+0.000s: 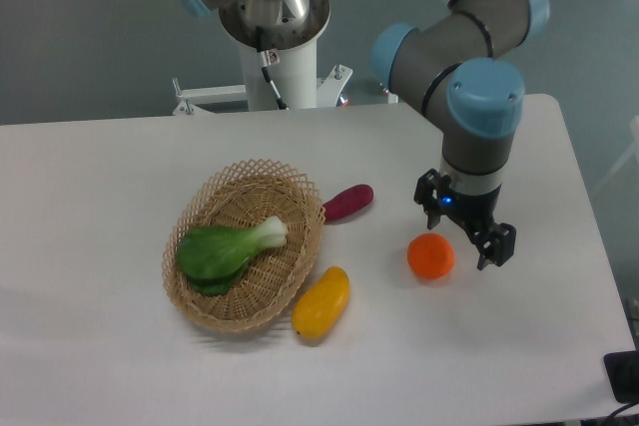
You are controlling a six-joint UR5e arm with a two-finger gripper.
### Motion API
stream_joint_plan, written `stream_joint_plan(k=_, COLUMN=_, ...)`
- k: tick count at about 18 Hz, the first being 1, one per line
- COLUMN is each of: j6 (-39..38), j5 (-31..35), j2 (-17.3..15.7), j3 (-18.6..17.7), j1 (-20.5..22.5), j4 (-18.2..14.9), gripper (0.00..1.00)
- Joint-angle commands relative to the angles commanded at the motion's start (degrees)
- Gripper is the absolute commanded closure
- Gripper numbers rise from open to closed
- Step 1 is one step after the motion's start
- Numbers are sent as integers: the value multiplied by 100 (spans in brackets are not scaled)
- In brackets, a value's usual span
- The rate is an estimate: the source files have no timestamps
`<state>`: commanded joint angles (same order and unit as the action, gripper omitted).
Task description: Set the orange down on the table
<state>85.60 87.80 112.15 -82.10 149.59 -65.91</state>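
Note:
The orange [430,256] is a small round bright fruit resting on the white table [100,197], right of the wicker basket. My gripper [465,229] hangs just right of and well above the orange, its two black fingers spread apart with nothing between them. The orange lies below and to the side of the left finger, outside the jaws; it does not touch the finger.
A wicker basket [300,266] holding a green leafy vegetable [225,248] stands left of centre. A yellow mango-like fruit [321,302] lies at its lower right rim. A purple sweet potato [348,202] lies at its upper right. The robot base [275,47] stands behind the table.

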Motion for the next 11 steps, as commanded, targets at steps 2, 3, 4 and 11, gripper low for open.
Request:
stream_joint_plan(k=2, j6=253, j5=-244, j2=-44, j3=45, j1=175, j4=-124, gripper=0)
stream_joint_plan(k=3, j6=386, j5=-333, j2=-105, j3=45, j1=263, j4=-133, gripper=0)
stream_joint_plan(k=4, j6=491, j5=-404, j2=-149, j3=45, j1=342, j4=-142, gripper=0)
stream_joint_plan(k=11, j6=985, j5=-983, j2=-343, j3=89, j1=747, j4=-423, gripper=0)
